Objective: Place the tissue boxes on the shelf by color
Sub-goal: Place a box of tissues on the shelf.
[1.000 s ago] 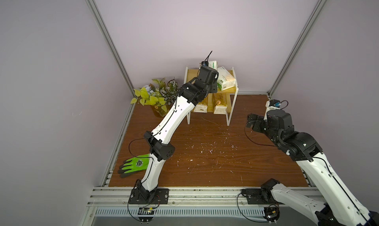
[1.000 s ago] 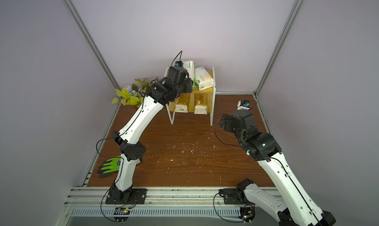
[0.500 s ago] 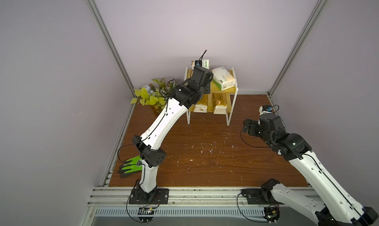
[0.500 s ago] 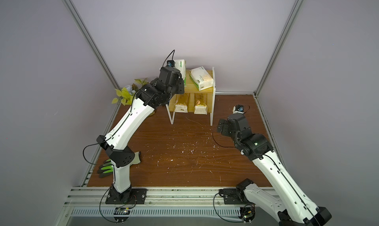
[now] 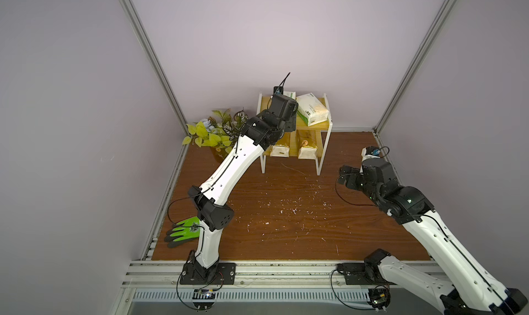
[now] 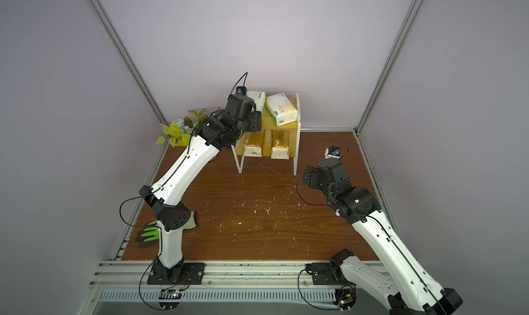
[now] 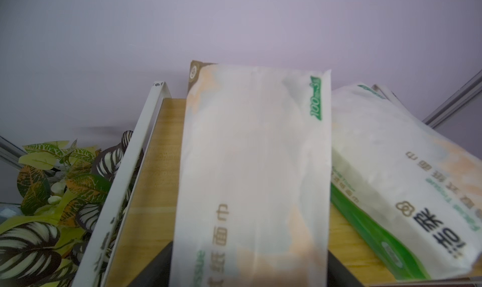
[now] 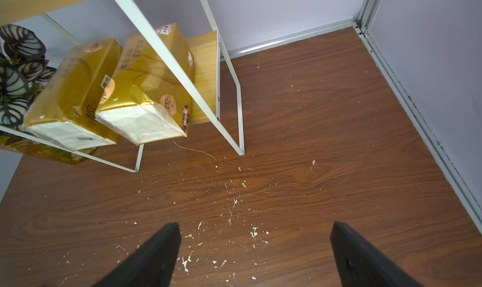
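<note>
Left arm [image 5: 229,167] reaches to top tier of white-framed yellow wooden shelf [image 7: 156,168]; white peach-print tissue pack [image 7: 250,168] lies there between its jaws, grip unclear. Right arm [image 5: 400,202] bent, jaws wide apart, empty.

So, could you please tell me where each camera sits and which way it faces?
Top views: high above arm bases, looking down at brown wooden table, two-tier yellow wooden shelf, both arms.
Left wrist: at the top board, facing the wall across two white tissue packs; left gripper flanks one.
Right wrist: well above the table, facing two gold tissue packs; right gripper open.
Shared: both wrist views show the shelf frame.
</note>
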{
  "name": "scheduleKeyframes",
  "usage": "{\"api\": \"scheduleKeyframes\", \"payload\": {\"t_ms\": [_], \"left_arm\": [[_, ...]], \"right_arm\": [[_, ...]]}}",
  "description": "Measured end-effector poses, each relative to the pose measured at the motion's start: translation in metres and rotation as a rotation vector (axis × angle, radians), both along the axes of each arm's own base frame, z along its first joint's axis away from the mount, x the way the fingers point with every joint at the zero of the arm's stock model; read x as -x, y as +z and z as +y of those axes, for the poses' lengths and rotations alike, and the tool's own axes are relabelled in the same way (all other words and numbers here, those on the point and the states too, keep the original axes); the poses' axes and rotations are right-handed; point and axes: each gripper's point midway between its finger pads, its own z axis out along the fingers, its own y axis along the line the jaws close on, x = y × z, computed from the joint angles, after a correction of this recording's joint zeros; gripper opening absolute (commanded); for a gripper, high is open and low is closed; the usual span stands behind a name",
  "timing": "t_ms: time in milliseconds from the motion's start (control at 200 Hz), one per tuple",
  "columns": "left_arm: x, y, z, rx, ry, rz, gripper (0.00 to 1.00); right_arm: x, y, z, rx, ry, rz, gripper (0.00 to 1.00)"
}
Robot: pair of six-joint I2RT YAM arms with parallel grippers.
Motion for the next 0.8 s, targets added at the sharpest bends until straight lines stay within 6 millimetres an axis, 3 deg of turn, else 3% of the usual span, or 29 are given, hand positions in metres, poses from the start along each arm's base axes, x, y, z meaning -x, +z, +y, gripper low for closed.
{"api": "scheduleKeyframes", "payload": {"t_ms": [250, 330, 545, 801], "left_arm": [[-0.01, -0.004, 0.006, 0.014, 0.018, 0.002, 0.85], [-0.014, -0.006, 0.004, 0.004, 0.012, 0.002, 0.98], [-0.026, -0.029, -0.008, -0.017, -0.014, 0.039, 0.99], [-0.021, -0.024, -0.007, -0.012, -0.032, 0.038, 0.99]], "right_arm": [[0.009, -0.004, -0.007, -0.017, -0.027, 0.003, 0.97], [0.011, -0.002, -0.009, -0.025, -0.033, 0.0, 0.97], [0.012, -0.003, -0.009, -0.027, -0.037, 0.004, 0.98], [0.012, -0.004, -0.009, -0.027, -0.035, 0.007, 0.98]]}}
